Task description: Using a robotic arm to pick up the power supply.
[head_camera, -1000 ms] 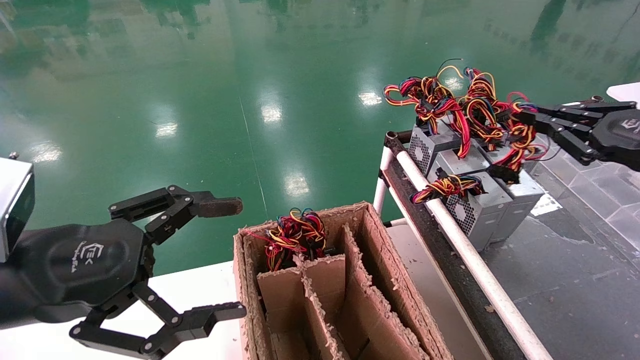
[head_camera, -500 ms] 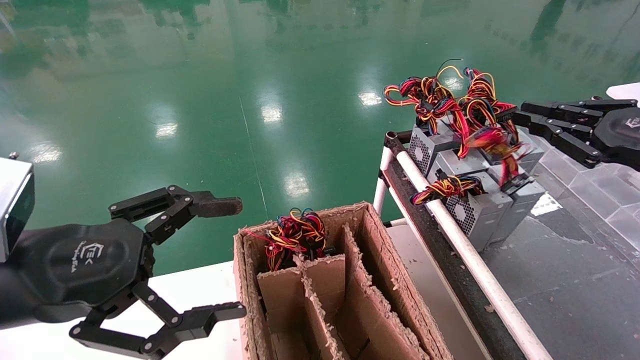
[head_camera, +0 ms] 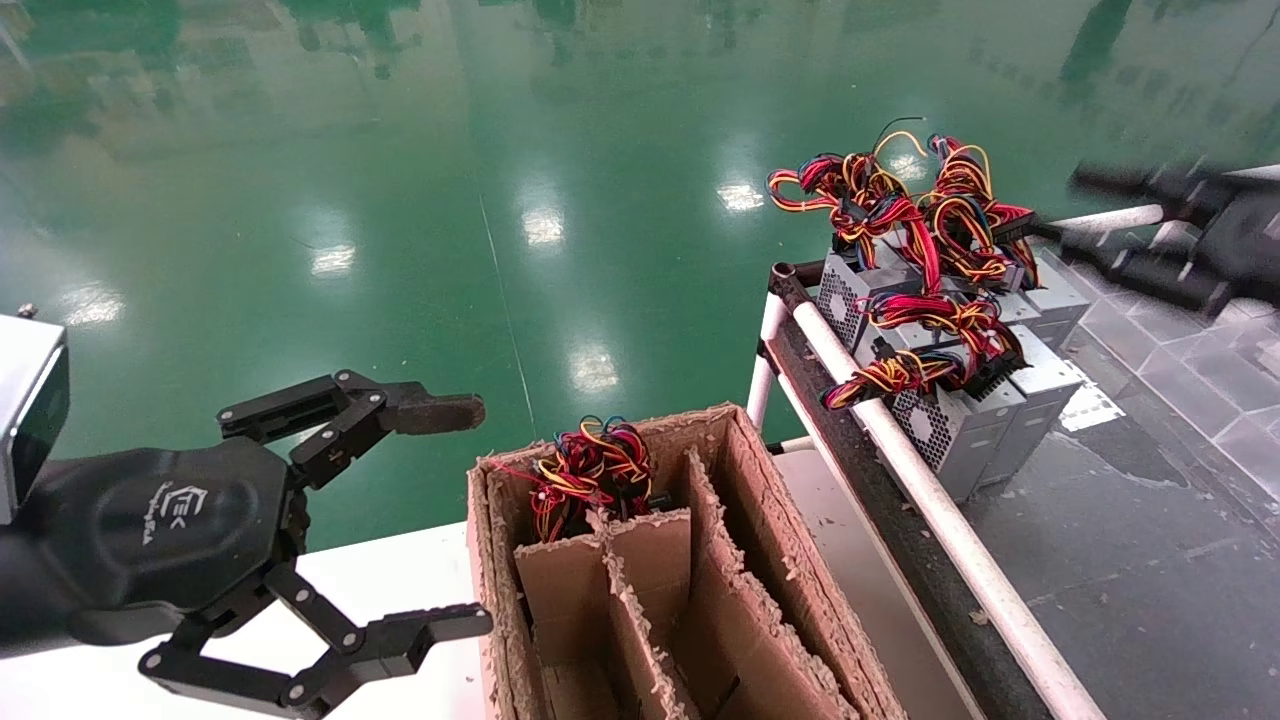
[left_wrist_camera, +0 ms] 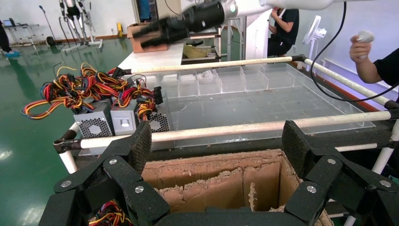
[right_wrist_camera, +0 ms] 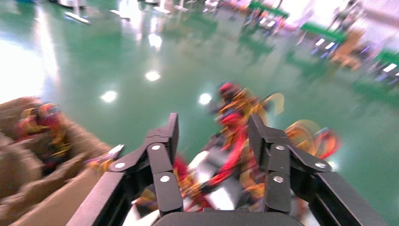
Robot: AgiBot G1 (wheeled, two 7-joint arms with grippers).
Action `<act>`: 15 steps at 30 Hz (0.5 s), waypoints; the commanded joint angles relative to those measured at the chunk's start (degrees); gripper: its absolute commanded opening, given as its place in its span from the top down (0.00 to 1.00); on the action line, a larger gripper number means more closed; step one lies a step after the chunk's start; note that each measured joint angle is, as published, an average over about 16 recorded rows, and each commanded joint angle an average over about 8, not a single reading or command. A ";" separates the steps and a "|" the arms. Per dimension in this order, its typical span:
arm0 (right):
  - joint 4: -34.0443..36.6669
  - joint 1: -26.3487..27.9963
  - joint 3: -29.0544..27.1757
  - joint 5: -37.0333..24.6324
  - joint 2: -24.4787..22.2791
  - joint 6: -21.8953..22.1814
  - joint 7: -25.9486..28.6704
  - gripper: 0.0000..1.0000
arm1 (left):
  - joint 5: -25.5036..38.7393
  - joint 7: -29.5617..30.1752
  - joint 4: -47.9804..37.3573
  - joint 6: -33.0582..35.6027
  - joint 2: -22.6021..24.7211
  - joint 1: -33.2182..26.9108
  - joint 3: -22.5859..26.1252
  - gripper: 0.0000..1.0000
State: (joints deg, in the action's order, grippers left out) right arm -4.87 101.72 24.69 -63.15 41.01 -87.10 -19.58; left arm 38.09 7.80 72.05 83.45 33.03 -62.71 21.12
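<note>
Right black link-fingered gripper (head_camera: 1085, 215): jaws open, empty, right of grey sheet-metal power supplies (head_camera: 955, 420) | left gripper (head_camera: 455, 515): jaws wide, near-left.

You have a glossy green floor (head_camera: 400, 200) dotted with white light reflections. The power supplies (head_camera: 960, 420) are grey sheet metal with honeycomb-patterned vent grilles, and their wires (head_camera: 900, 215) run red, yellow, black and orange. The cardboard box (head_camera: 740, 600) with dividers is plain brown, holding another red, yellow and blue wire bundle (head_camera: 590, 470). Your left gripper (head_camera: 440, 515) is black with a white logo on its palm; the right gripper (head_camera: 1100, 215) is black too. The rail (head_camera: 940, 520) is white.
</note>
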 commanded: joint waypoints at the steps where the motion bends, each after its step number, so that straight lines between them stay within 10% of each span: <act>1: -0.20 0.53 -0.45 0.59 -0.03 0.69 -0.55 0.00 | 0.00 0.00 0.00 0.00 0.00 0.00 0.00 0.00; 15: -12.30 -6.54 -2.45 5.00 -0.97 0.83 4.91 0.00 | 0.04 0.03 -0.01 0.00 0.01 0.01 -0.05 0.00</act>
State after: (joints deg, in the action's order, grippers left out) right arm -17.17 95.18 22.25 -58.15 40.04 -86.27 -14.67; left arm 38.19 7.87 72.07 83.49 33.08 -62.68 20.99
